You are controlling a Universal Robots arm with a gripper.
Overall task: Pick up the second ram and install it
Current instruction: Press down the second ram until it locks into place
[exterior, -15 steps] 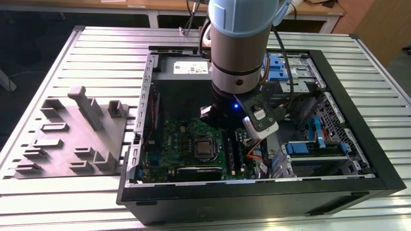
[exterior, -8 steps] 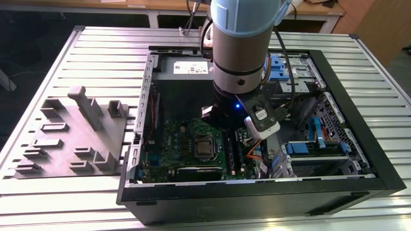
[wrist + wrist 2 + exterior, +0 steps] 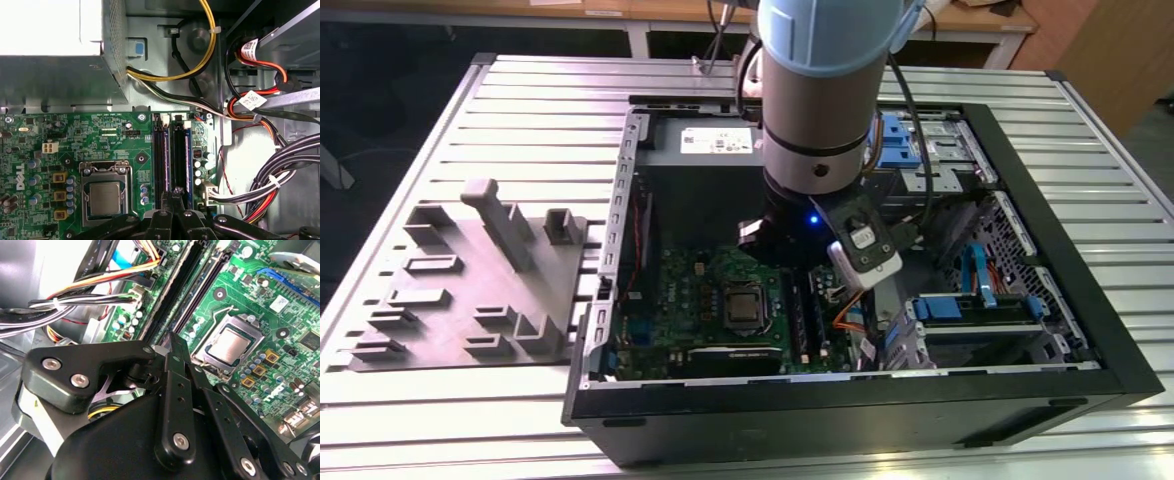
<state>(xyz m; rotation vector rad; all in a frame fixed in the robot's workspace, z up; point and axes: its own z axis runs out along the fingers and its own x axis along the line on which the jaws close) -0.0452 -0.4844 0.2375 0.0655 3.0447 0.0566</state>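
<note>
My gripper [image 3: 174,191] hangs inside the open computer case [image 3: 854,405], low over the green motherboard [image 3: 75,135]. Its black fingers [image 3: 172,347] are shut tip to tip, and I see nothing sticking out between them. They stand right over the two long dark memory slots [image 3: 172,157], above the one nearer the cables. In the exterior view the gripper [image 3: 781,262] is mostly hidden by the wrist, just behind those slots [image 3: 803,318]. I cannot tell the second ram apart from the slots.
The processor [image 3: 104,198] sits in its socket beside the slots. Bundles of black and coloured cables [image 3: 280,180] crowd the slots' other side. A grey moulded tray [image 3: 467,290] with an upright slab [image 3: 500,225] lies outside the case at the exterior view's left.
</note>
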